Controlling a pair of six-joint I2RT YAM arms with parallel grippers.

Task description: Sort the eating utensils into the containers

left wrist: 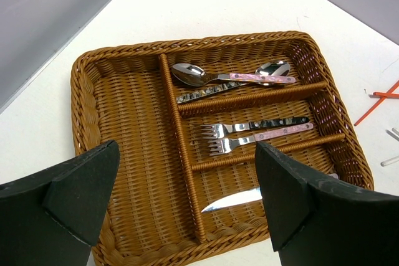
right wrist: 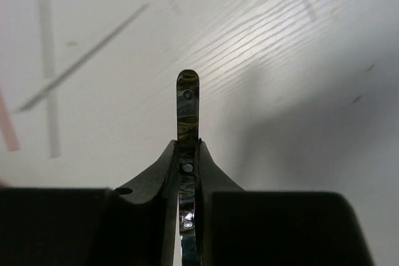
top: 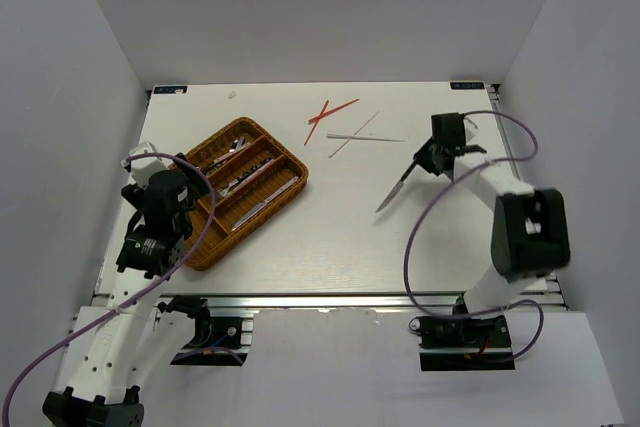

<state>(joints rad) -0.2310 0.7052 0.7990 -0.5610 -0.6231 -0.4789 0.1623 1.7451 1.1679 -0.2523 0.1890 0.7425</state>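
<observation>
My right gripper [top: 428, 159] is shut on a dark patterned knife handle [right wrist: 188, 101]; the knife [top: 393, 192] hangs slanted over the table right of centre, its tip toward the near left. My left gripper [left wrist: 186, 154] is open and empty above the near end of the brown wicker tray [left wrist: 206, 45], which also shows in the top view [top: 300, 179]. The tray holds two spoons [left wrist: 230, 78], two forks [left wrist: 249, 134] and a knife blade [left wrist: 234, 199] in separate narrow compartments. Red chopsticks [top: 328, 115] and silver chopsticks [top: 360, 135] lie crossed at the back.
The tray's wide left compartment [left wrist: 134, 135] holds nothing. White walls enclose the table on three sides. Blurred silver chopsticks [right wrist: 81, 60] lie beyond the held knife in the right wrist view. The right arm's cable [top: 415, 237] loops over the table.
</observation>
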